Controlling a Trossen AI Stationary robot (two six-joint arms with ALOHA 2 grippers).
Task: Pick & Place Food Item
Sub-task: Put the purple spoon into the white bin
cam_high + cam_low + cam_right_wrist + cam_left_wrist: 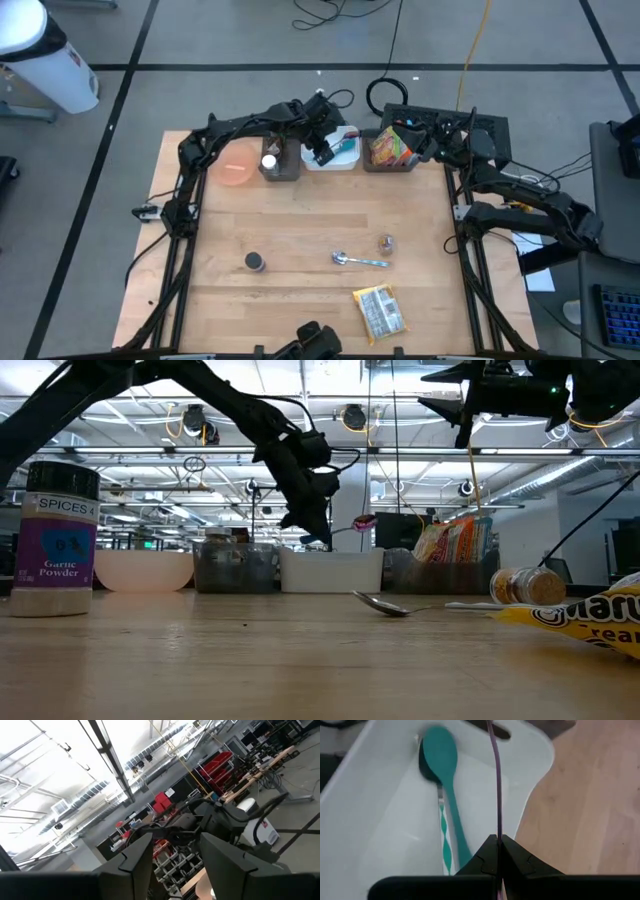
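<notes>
My left gripper [322,152] hangs over the white bin [350,163] at the table's far edge, shut on a thin purple spoon [365,520]. In the bin lie a teal spoon [442,765] and a striped handle [445,840]. A yellow snack packet [380,311] lies flat near the front edge. A small jar [385,243] lies on its side mid-table. My right gripper [172,865] is raised at the far right, pointing up into the room, open with nothing between its fingers. My left gripper pinches the purple spoon's handle [496,832] between its two fingers, which slant down from above. The handle runs on past the fingertips, and the spoon's bowl end [366,520] stays lifted above the bin.
A garlic powder jar [255,262] stands left of centre. A metal spoon [358,261] lies mid-table. At the far edge are a pink bowl [238,165], a dark bin [280,165] and a dark bin with snack bags [392,150].
</notes>
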